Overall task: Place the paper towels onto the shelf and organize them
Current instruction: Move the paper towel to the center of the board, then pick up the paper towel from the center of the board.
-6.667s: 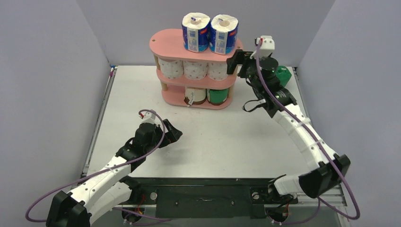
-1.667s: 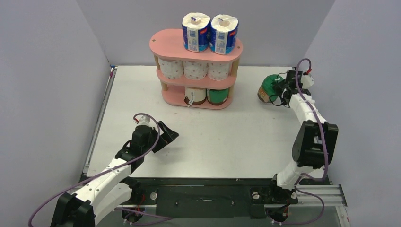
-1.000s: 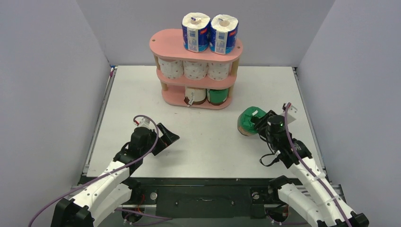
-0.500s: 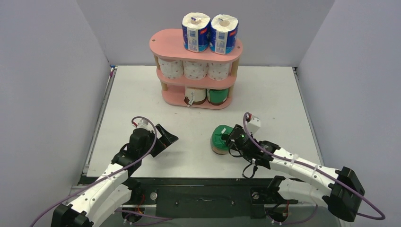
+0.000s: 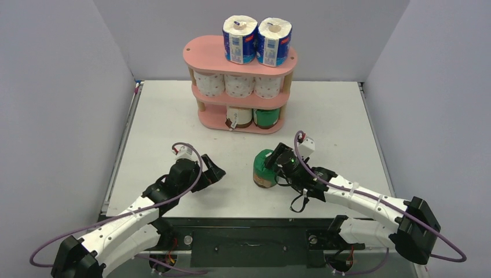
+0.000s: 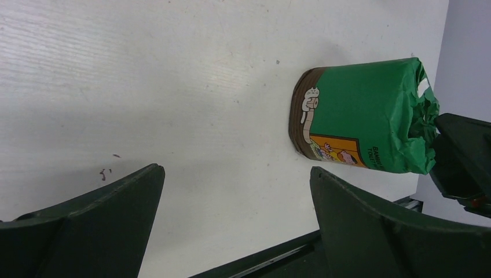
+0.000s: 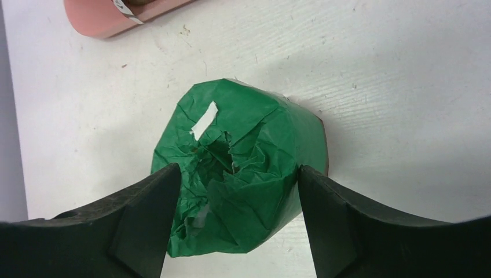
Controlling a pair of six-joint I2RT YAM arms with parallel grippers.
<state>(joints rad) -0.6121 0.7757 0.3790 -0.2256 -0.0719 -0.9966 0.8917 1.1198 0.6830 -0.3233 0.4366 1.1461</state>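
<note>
On the white table [image 5: 336, 116], the right fingers [image 7: 133, 220] are opening around a standing green-wrapped paper roll [image 5: 264, 168]; the left fingers [image 6: 87, 226] gape wide, holding nothing.

One pink shelf [image 5: 200, 53]. Three pink-dotted white paper towel rolls [image 5: 209, 83] [image 5: 239, 86] [image 5: 266, 86], two blue-and-white rolls [image 5: 240, 39] [image 5: 274, 41], two green rolls [image 5: 266, 118] [image 5: 264, 168], one beige roll [image 5: 239, 117]: eight altogether.

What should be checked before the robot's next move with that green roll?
1. Right gripper grips the green roll: no, fingers are opening.
2. Roll upright on the table: ok.
3. Left gripper open, clear of the roll: ok.
4. Room on the shelf: ok, the top board's left end is bare.
5. Way to the shelf: ok, nothing stands between.
</note>
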